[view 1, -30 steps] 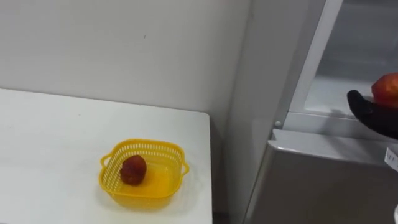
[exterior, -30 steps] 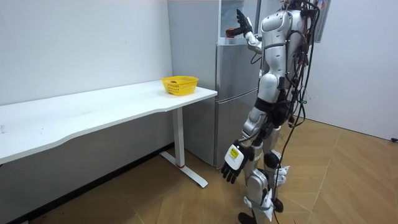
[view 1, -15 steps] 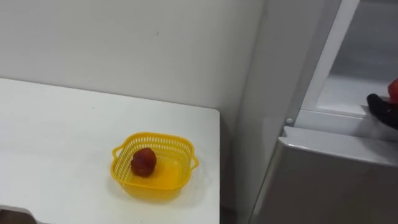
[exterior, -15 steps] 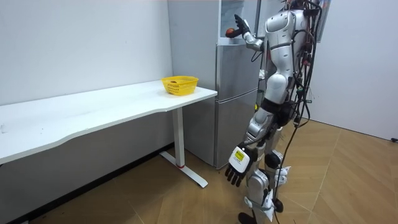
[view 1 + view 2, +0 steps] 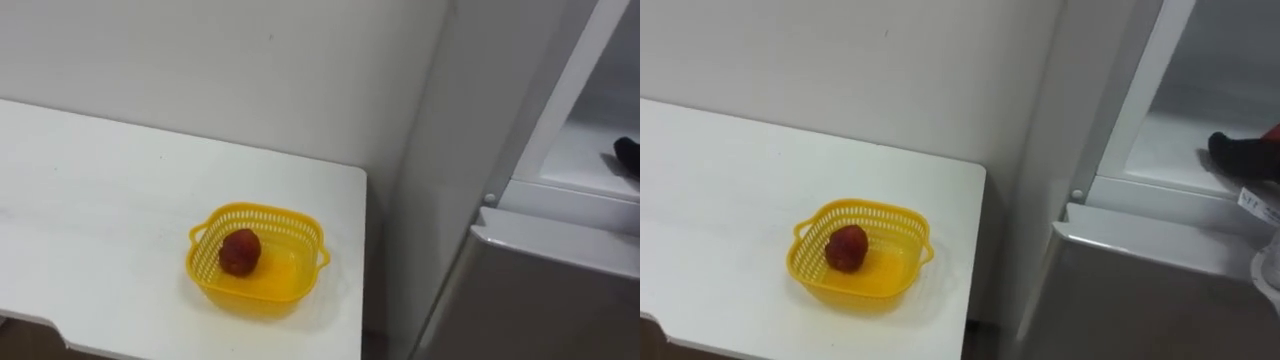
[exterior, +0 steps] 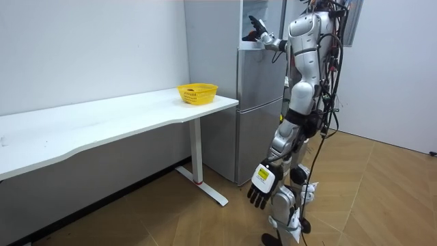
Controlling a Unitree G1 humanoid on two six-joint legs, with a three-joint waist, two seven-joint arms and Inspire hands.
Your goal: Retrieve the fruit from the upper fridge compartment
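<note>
The right robot hand (image 5: 1238, 155) is raised into the fridge's (image 5: 1140, 290) open upper compartment, its dark fingers lying just above the white shelf (image 5: 1170, 140) there. The eye views cut the hand off at their edge, so I cannot tell whether its fingers are spread or clasped round anything. A sliver of red (image 5: 1273, 131) shows right at that edge, touching the hand's upper side; too little of it shows to name it. The left robot hand (image 6: 260, 184) hangs low by the robot's leg, in front of the fridge's lower door, fingers loosely spread and holding nothing. The robot stands upright facing the fridge. Beside the fridge, across a narrow gap, is a white surface (image 5: 720, 180) against the wall. On the corner of it nearest the fridge sits a yellow plastic basket (image 5: 862, 208), and a red fruit (image 5: 846, 247) rests inside it, on the side away from the fridge.
</note>
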